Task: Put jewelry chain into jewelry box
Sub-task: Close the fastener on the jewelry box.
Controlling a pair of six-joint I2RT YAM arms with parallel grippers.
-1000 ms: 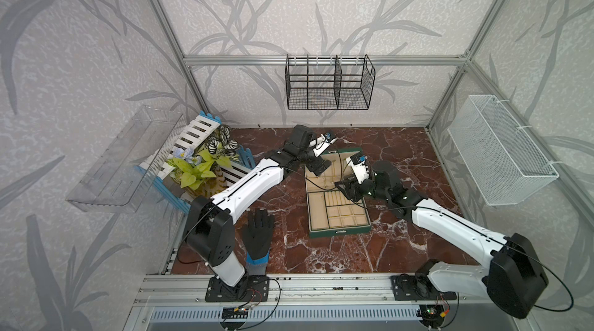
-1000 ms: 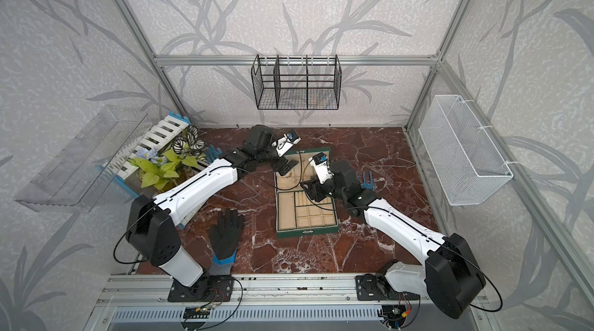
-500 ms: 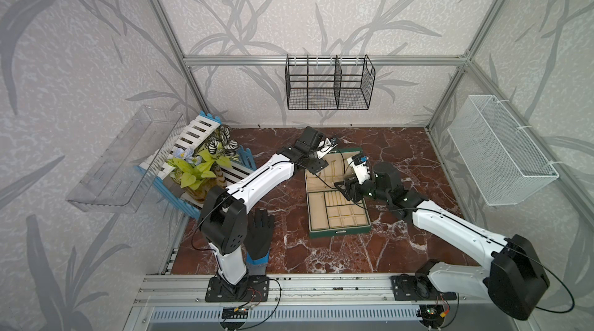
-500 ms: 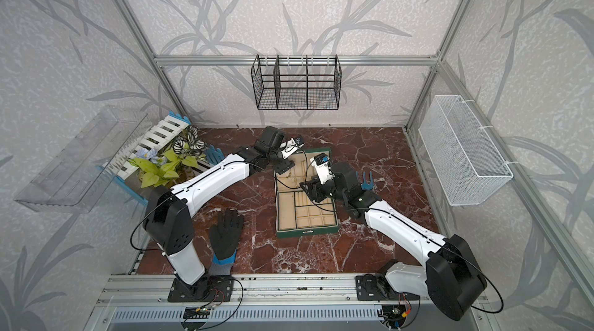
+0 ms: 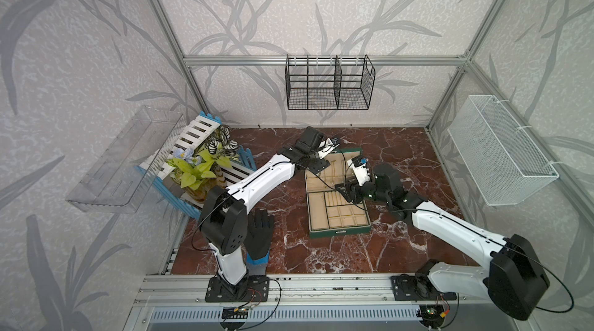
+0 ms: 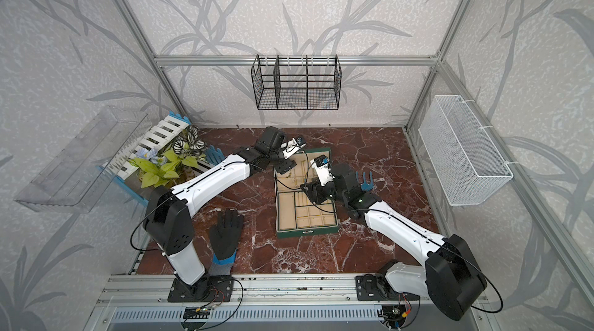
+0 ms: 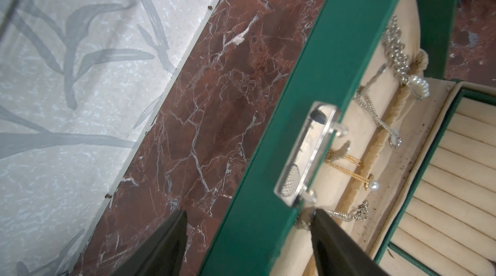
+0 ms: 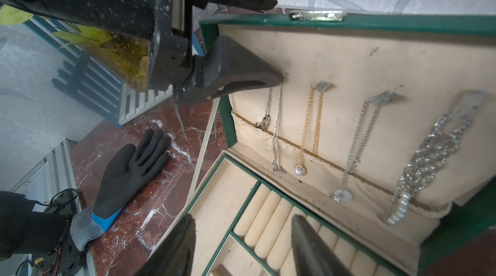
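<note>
Since the jewelry chain (image 8: 278, 169) is already seen hanging on the lining of the raised lid (image 8: 375, 54) of the jewelry box (image 5: 340, 233), beside other chains (image 8: 429, 154), the placing step is judged nearly done. The box is set open, mid-surface (image 5: 401, 249).

The lid's top edge is straddled by the left gripper (image 7: 248, 215). One finger is pressed on the lining right where the chain hangs, so its hook is hidden; the other is placed behind the lid. Whether the lid is clamped cannot be told.

The right gripper (image 8: 243, 221) is held open and empty, low over the ring rolls (image 8: 257, 218), aimed at the lid.

The left arm is stretched long to the box's far end. The right arm is bent at the elbow and reached in from the side.

Next move, as judged: the finger is to be backed off without snagging the chain, and the lid lowered slowly.
</note>
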